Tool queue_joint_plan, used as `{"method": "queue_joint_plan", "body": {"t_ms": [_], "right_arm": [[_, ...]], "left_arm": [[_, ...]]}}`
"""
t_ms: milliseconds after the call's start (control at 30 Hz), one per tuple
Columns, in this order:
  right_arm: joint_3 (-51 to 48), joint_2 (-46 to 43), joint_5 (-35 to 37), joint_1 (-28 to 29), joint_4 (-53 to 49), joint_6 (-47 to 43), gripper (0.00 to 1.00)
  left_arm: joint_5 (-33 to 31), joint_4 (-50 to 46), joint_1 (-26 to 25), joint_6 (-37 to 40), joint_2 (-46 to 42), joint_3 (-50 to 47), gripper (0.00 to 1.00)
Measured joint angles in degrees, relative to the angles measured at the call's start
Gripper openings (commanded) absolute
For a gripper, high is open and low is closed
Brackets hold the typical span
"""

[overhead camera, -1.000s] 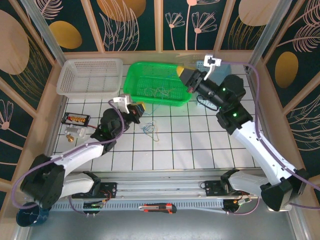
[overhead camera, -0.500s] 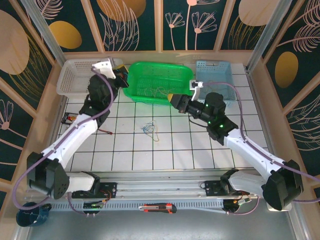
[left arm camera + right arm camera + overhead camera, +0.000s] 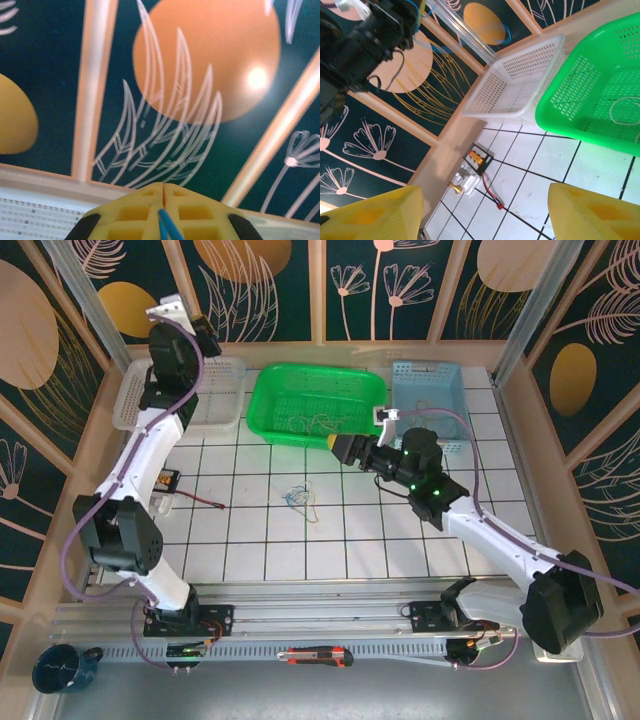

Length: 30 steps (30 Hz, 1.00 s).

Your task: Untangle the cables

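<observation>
From above, the cables [image 3: 300, 498] were seen tangled on the tiles just in front of the green basket [image 3: 262, 400] — nearer the right gripper [image 3: 338, 445], at its front rim, than the left gripper [image 3: 207, 338], held high well to its left. At the left wrist, the fingers [image 3: 127, 212] were pressed together on a blue strand [image 3: 163, 226]. At the right wrist, the fingers [image 3: 370, 217] were spread wide.

Blue cable [image 3: 163, 228] runs off the bottom edge — left fingers [image 3: 131, 213] cropped there too.

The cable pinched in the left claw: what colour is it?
Blue. The cable shows best in the left wrist view.
</observation>
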Motion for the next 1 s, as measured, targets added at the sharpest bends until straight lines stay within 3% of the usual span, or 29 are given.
{"method": "queue_joint_plan", "body": {"t_ms": [500, 900, 1000], "right_arm": [[0.0, 1.4, -0.1, -1.0, -2.0, -2.5, 0.67], [0.0, 1.4, -1.1, -1.1, -3.8, -3.0, 0.67], [-0.3, 1.0, -1.0, -1.2, -4.7, -3.0, 0.67]], "left_arm": [[-9.9, -4.8, 7.7, 3.8, 17.5, 18.2, 0.00], [-13.4, -11.0, 11.1, 4.5, 28.4, 26.4, 0.00], [-13.4, -12.7, 11.7, 4.7, 30.7, 27.2, 0.12]]}}
